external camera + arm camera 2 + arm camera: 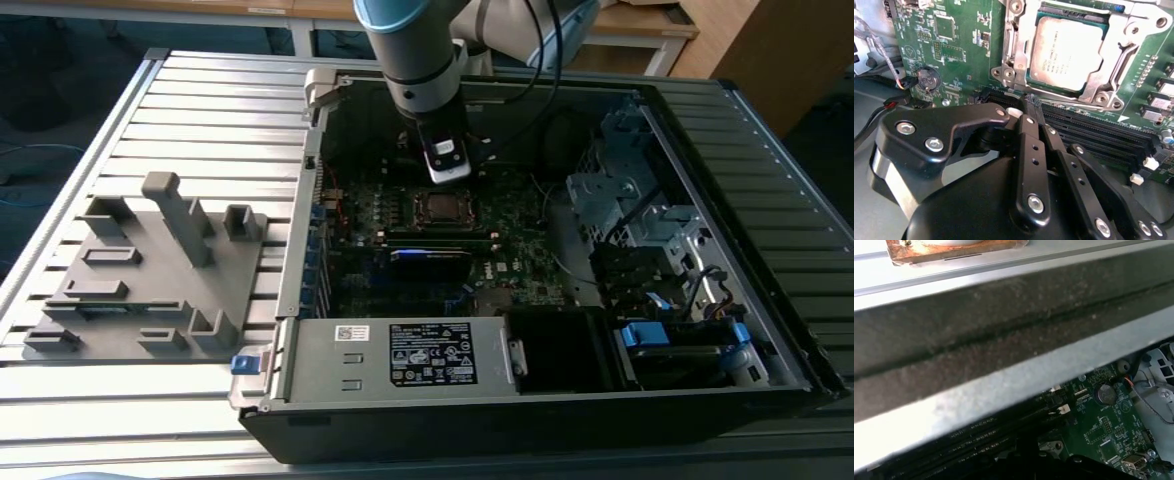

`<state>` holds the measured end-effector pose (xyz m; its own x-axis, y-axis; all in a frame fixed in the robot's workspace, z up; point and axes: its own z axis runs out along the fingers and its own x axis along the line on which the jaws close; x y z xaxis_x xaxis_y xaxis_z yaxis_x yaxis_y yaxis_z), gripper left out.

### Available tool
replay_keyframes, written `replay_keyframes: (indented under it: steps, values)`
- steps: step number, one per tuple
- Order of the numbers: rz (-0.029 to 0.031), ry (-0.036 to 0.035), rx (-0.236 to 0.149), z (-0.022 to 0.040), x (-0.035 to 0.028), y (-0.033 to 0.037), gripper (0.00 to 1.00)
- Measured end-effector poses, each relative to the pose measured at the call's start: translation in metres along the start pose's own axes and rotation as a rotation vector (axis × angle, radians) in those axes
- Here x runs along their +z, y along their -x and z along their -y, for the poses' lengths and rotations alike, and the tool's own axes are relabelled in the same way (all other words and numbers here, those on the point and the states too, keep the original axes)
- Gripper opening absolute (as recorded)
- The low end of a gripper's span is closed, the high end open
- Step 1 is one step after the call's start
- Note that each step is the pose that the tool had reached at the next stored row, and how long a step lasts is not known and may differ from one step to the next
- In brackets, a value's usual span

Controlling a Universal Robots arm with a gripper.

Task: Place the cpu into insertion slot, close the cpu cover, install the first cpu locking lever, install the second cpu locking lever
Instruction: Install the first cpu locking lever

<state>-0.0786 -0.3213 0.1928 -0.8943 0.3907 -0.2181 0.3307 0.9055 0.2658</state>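
The cpu (1066, 52) lies flat in its socket on the green motherboard, its dull silver top showing through the window of the cpu cover (1019, 55). The cover's shiny frame is folded down around the chip. A thin metal lever (1120, 62) runs along one side of the socket. My gripper (1035, 111) hovers just beside the socket's edge, over the black memory slots, with its two black fingers (1029, 150) pressed together and nothing between them. In the exterior view the gripper (450, 178) hangs just behind the cpu (441, 207), inside the open computer case.
The case walls (300, 250) ring the motherboard. A power supply (400, 352) sits at the front, a drive cage (627, 210) at the exterior view's right. A grey fixture plate (147, 275) lies on the slatted table at the left. A coin battery (929, 79) and cables sit near the gripper.
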Motion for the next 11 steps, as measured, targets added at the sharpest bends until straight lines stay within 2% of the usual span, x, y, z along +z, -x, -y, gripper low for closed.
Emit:
replay_keyframes:
  steps: [4,11]
  values:
    - [0.0016,-0.0045,-0.002,0.0004,0.0005,0.0002,0.11]
    - [0.0067,-0.0080,-0.004,0.0011,0.0026,-0.0003,0.11]
